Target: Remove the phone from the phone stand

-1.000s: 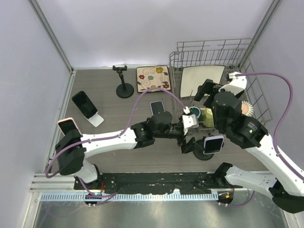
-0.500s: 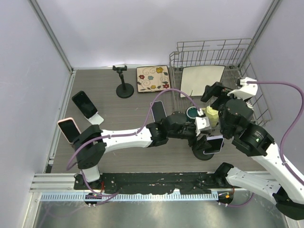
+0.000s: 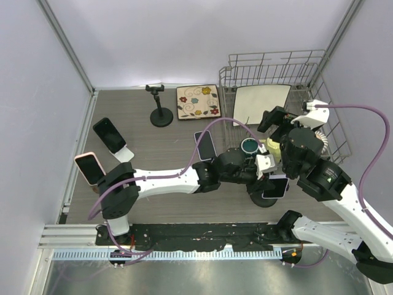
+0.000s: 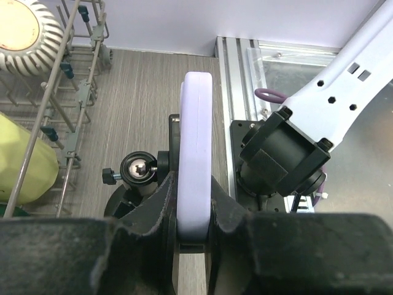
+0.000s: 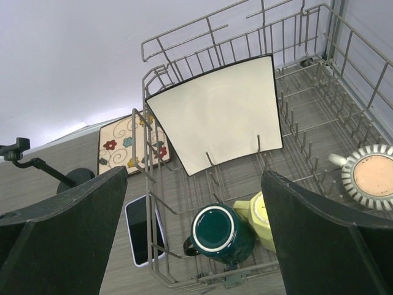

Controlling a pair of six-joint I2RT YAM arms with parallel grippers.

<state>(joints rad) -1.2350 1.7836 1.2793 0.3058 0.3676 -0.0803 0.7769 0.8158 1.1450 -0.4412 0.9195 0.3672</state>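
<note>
A lavender phone (image 3: pixel 276 186) stands on edge in the black phone stand (image 3: pixel 263 200) near the front right of the table. My left gripper (image 3: pixel 269 176) is shut on it. In the left wrist view the phone (image 4: pixel 196 147) sits squeezed between both dark fingers (image 4: pixel 156 209), and my left gripper (image 4: pixel 195 212) holds its near end. The stand's ball joint (image 4: pixel 136 168) shows just left of the phone. My right gripper (image 3: pixel 274 120) hovers open over the dish rack (image 3: pixel 334 132) and holds nothing. In its own view my right gripper (image 5: pixel 195 239) has its wide-apart fingers (image 5: pixel 61 233) framing the rack's contents.
The dish rack (image 5: pixel 184 43) holds a white plate (image 5: pixel 218 120), a green mug (image 5: pixel 221 233) and a yellow cup (image 5: pixel 261 215). A phone (image 3: pixel 205 145) lies flat left of the rack. Two more phones on stands (image 3: pixel 108 134) (image 3: pixel 89 167) are at the left. An empty stand (image 3: pixel 161 109) and a floral tile (image 3: pixel 198 101) sit at the back.
My left gripper reached right to the lavender phone and its fingers closed on it. My right arm stayed over the rack, gripper still open.
</note>
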